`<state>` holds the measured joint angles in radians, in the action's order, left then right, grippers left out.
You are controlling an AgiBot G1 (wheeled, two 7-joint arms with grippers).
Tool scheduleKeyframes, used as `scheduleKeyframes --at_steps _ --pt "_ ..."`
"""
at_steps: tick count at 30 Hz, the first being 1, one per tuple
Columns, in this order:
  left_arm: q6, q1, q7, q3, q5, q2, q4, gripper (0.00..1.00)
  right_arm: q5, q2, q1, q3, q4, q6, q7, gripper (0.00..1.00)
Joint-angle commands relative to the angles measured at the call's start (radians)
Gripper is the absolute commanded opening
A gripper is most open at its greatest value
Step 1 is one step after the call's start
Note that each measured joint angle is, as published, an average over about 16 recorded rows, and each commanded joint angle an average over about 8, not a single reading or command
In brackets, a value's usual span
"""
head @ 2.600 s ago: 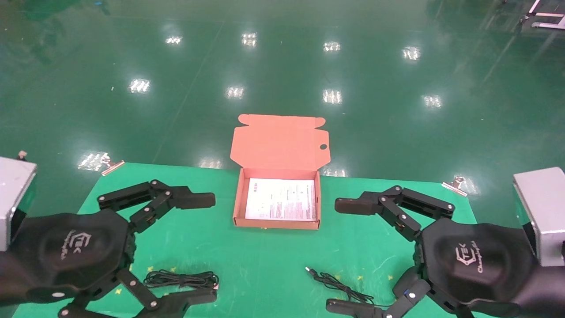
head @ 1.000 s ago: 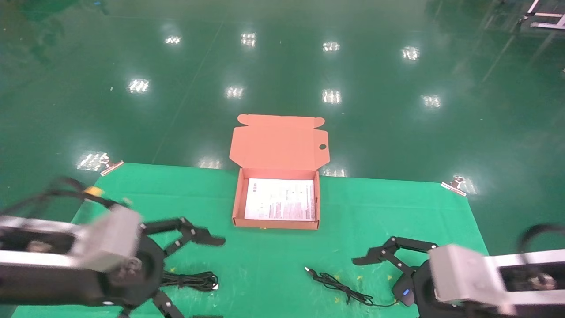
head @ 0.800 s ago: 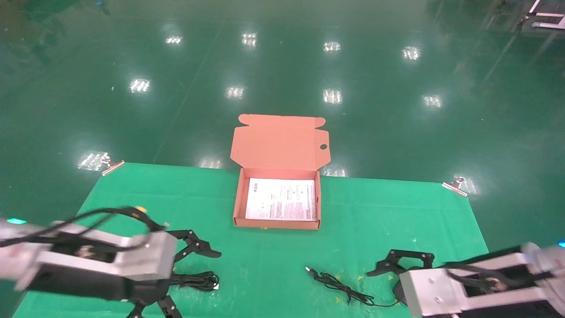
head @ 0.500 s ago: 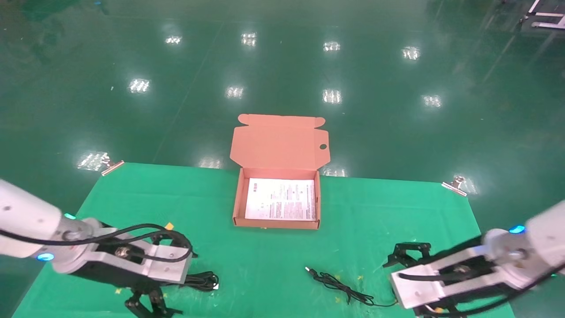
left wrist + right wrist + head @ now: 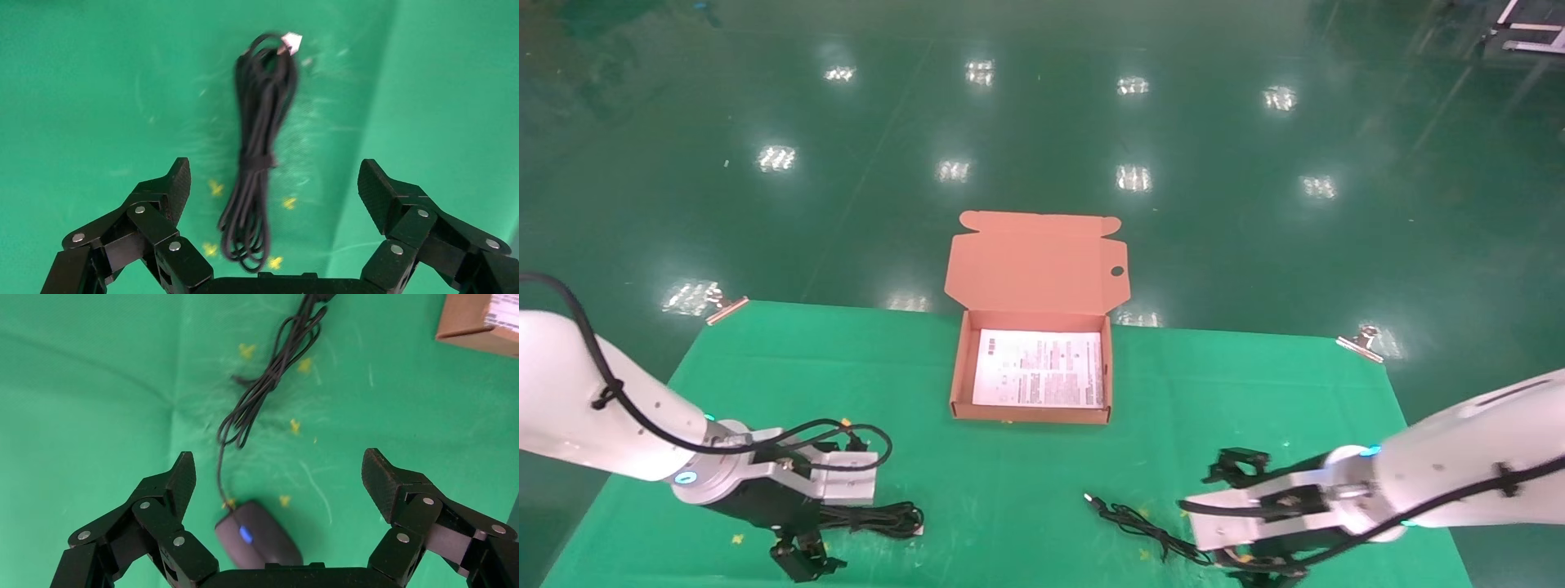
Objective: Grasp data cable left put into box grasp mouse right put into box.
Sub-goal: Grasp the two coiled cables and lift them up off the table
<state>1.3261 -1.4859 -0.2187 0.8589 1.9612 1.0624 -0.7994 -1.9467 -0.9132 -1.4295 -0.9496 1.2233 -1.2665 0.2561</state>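
— Both of your arms have swung down and inward since the earlier frames, wrists now low over the green mat (image 5: 1009, 482); what can't you see?

— From the head view your left gripper (image 5: 801, 563) is mostly hidden under its own wrist housing; your right gripper (image 5: 1258, 576) is cut off at the near edge, and the mouse (image 5: 258, 540) is hidden beneath that wrist; only its cord (image 5: 1148, 531) shows, trailing toward the middle with the plug end free.

— And the fingers?

— Left wrist view: your left gripper (image 5: 273, 184) is spread wide, fingers either side of the coiled data cable (image 5: 257, 159), not touching it; the far end of the bundle carries a small white tag.

— Right side?

— Your right gripper (image 5: 278, 474) is equally wide apart, holding nothing; the mouse lies on the mat between the fingers, close to the palm, blue light showing; its cord (image 5: 269, 373) runs away from it.

— The box?

— The box (image 5: 961, 367) sits open at mid-table, lid up, a printed sheet (image 5: 1039, 368) flat inside; a corner of the box (image 5: 480, 321) shows in the right wrist view.
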Motion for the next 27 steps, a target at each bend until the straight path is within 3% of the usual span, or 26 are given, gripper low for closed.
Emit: scheduleKeyframes --at_steps 1,22,23,27 --pt "-0.028 0.000 -0.003 -0.001 0.008 0.017 0.053 1.00 -0.012 -0.018 0.012 -0.002 -0.023 0.027 0.007 1.00" --pt "-0.140 -0.047 0.120 -0.024 -0.024 0.138 0.463 0.98 0.003 -0.220 0.014 -0.009 -0.439 0.143 -0.091 1.00" --pt "-0.145 -0.049 0.127 -0.024 -0.023 0.142 0.474 0.86 0.004 -0.226 0.015 -0.009 -0.454 0.146 -0.098 0.95" --pt "-0.161 -0.054 0.149 -0.021 -0.018 0.153 0.512 0.36 0.006 -0.241 0.017 -0.010 -0.502 0.160 -0.119 0.46"
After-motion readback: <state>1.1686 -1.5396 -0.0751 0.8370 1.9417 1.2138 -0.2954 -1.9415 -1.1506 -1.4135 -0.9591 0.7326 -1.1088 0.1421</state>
